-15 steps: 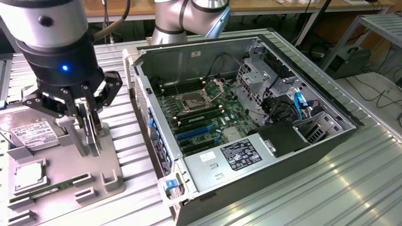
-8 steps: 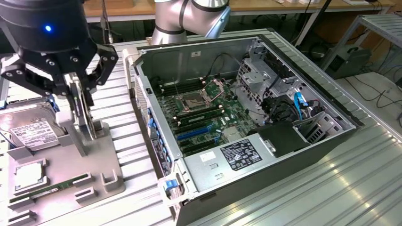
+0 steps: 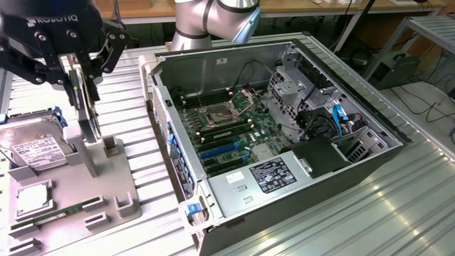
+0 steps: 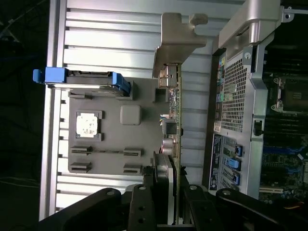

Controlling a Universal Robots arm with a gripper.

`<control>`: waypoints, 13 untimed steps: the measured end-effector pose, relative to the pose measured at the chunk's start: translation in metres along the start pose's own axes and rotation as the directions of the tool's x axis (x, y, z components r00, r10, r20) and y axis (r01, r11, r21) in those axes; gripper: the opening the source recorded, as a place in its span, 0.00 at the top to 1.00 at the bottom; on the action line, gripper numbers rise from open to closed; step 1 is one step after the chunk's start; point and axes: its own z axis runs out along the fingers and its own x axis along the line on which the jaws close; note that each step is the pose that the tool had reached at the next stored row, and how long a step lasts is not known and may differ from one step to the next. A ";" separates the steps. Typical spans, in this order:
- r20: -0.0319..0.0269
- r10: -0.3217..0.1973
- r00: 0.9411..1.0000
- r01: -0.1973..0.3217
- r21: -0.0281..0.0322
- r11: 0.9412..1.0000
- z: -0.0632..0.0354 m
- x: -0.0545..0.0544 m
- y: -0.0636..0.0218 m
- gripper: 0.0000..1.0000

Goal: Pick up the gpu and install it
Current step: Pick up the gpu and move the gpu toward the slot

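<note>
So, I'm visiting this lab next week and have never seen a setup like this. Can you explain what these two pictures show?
This is a robot arm working at a metal table. One picture comes from a camera set off to the side. The other comes from a camera on the arm's wrist, looking along its jaws.

On the table sit a gray tray of computer parts and an open computer case with its motherboard exposed. The tray holds a hard drive, a processor chip and a green memory stick.

The jaws are closed on the gpu, a thin graphics card standing on edge at the tray. The wrist picture shows the card edge-on, with its metal bracket at the far end.
</note>
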 end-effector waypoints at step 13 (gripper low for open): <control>0.000 0.000 1.000 0.000 0.000 1.000 -0.0053 -0.019 -0.0011 0.72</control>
